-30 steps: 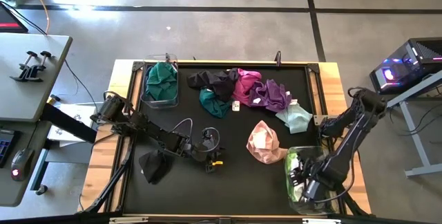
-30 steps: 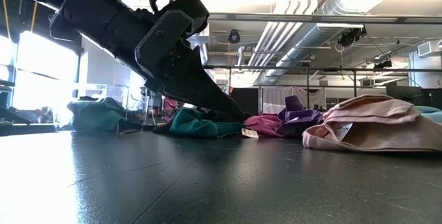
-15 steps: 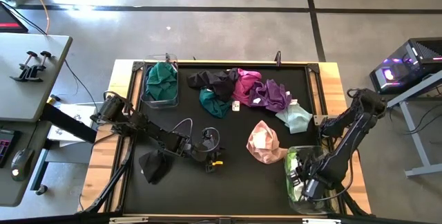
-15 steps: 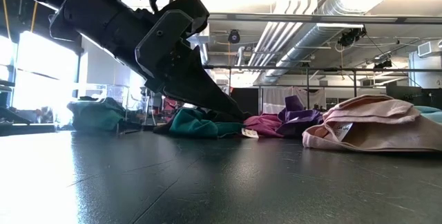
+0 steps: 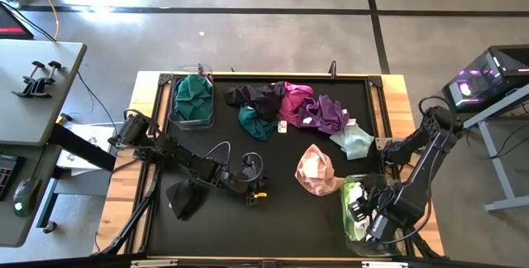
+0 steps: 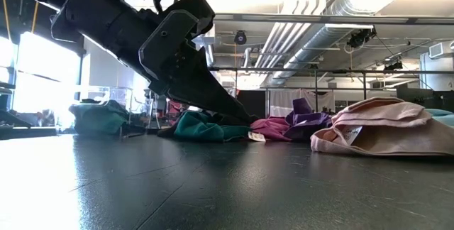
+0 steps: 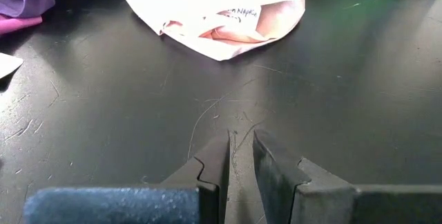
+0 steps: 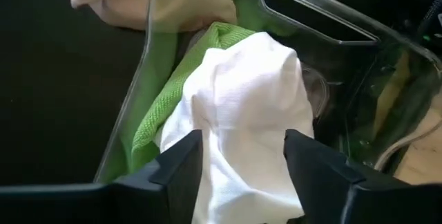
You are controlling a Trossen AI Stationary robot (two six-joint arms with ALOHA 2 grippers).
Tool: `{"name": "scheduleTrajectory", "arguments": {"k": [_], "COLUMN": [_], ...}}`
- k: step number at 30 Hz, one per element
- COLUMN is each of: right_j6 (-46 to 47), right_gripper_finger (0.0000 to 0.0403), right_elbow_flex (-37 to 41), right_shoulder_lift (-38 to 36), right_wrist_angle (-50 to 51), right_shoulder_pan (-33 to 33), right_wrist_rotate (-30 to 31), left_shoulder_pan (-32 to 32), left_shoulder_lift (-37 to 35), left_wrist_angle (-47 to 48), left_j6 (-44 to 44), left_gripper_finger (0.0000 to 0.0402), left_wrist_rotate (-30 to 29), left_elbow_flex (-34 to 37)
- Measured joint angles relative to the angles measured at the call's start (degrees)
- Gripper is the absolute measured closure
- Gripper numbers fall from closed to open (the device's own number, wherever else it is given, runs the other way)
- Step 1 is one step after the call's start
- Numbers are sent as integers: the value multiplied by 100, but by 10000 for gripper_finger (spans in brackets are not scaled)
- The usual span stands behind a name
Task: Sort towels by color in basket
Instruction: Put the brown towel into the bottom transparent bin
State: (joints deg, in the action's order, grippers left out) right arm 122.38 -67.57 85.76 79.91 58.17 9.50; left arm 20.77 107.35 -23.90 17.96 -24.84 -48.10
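My right gripper [image 8: 242,156] stands open over the clear basket [image 5: 374,179] at the table's near right corner, its fingers on either side of and above a white towel [image 8: 242,92]. That towel lies on a lime green towel [image 8: 166,106] inside the basket. My left gripper [image 7: 239,144] rests shut at the table's middle, pointing at a pink towel [image 5: 318,171]. Black [image 5: 254,96], teal [image 5: 256,124], magenta [image 5: 296,101], purple [image 5: 327,113] and mint [image 5: 354,141] towels lie along the far side. Another black towel [image 5: 183,198] lies near the left edge.
A second clear basket [image 5: 175,117] at the far left holds a teal towel [image 5: 194,94]. A small white tag [image 5: 283,126] lies by the pile. Bare black mat spreads across the near middle, between the left arm [image 5: 190,165] and the right basket.
My right gripper has risen a little above the right basket and tipped slightly. The towels on the table lie as before.
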Motion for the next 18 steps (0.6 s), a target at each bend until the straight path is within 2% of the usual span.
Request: {"name": "scheduleTrajectory", "arguments": {"k": [3, 9, 15, 18], "right_j6": [-195, -1653, -4383, -5746], "right_gripper_finger": [200, 199, 199, 199], "right_elbow_flex": [0, -125, -168, -173], "right_shoulder_lift": [-1, 2, 4, 27], "right_wrist_angle": [-203, -1197, -2621, -3353], "right_shoulder_pan": [2, -64, -389, -661], "right_wrist_rotate": [637, 1538, 2878, 3336], "left_shoulder_pan": [0, 0, -1, -2], "left_shoulder_lift": [1, 2, 0, 0], "left_wrist_angle": [1, 0, -104, -180], "left_j6": [2, 4, -3, -5], "left_gripper_finger": [348, 348, 348, 348], "left_wrist_rotate": [0, 0, 0, 0], "left_elbow_flex": [0, 0, 0, 0]}}
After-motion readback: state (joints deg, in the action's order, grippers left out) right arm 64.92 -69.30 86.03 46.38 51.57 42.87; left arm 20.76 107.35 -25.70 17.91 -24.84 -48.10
